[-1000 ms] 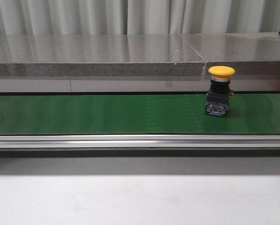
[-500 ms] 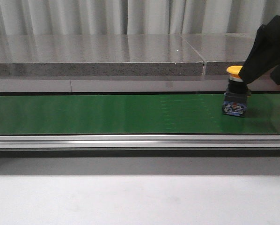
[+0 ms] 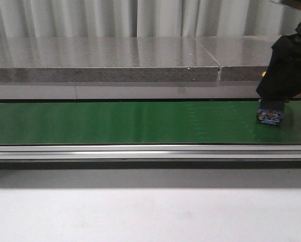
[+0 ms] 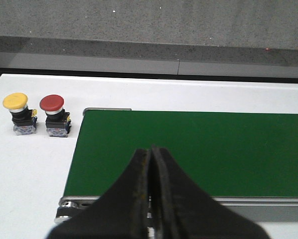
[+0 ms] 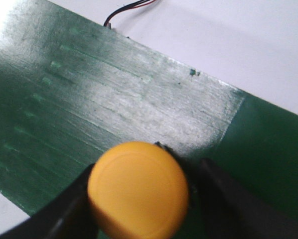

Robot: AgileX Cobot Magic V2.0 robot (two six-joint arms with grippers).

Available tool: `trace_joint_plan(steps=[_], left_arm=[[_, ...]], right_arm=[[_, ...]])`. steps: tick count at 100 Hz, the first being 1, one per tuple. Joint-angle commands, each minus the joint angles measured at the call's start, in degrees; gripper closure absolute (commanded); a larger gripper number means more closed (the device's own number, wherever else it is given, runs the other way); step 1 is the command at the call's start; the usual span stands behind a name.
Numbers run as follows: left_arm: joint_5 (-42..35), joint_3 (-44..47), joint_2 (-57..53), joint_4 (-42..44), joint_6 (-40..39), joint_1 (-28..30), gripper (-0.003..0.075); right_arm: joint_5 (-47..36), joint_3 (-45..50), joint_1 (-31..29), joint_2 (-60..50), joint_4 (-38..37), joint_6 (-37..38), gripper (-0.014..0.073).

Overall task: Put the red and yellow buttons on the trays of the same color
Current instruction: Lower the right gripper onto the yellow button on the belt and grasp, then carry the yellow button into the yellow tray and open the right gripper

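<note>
Yellow button stands on the green belt near its right end, with the right tool lowered around it, fingers open on either side of the cap and not yet pinching. From where I stand, the risk is that a finger catches the cap off-centre as it closes and tips the button, or that it slips out of reach if the belt is running. I count three buttons: this one, plus a second yellow button and a red button side by side on the white desk beside the belt's end, where the left tool hangs closed and empty; only the edge of a red tray is in sight, behind the belt.
</note>
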Motion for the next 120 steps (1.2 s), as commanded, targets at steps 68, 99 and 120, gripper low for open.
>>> trace_joint_plan(steps=[68,99,120], left_arm=[[-4.16,-1.63,0.31,0.00,-0.12,-0.48,0.0739],[-4.16,-1.63,0.31,0.00,-0.12,-0.48,0.0739],[-4.16,-1.63,0.31,0.00,-0.12,-0.48,0.0739]], right_arm=[[-2.07,-1.35,-6.58,-11.59,-10.63,16.53,0.0422],[3.21,-1.23,-21.50,-17.80,-13.44,27.23,0.0422],[3.17,2.48,-30.62,-20.99,-15.08,31.07,0.0422]])
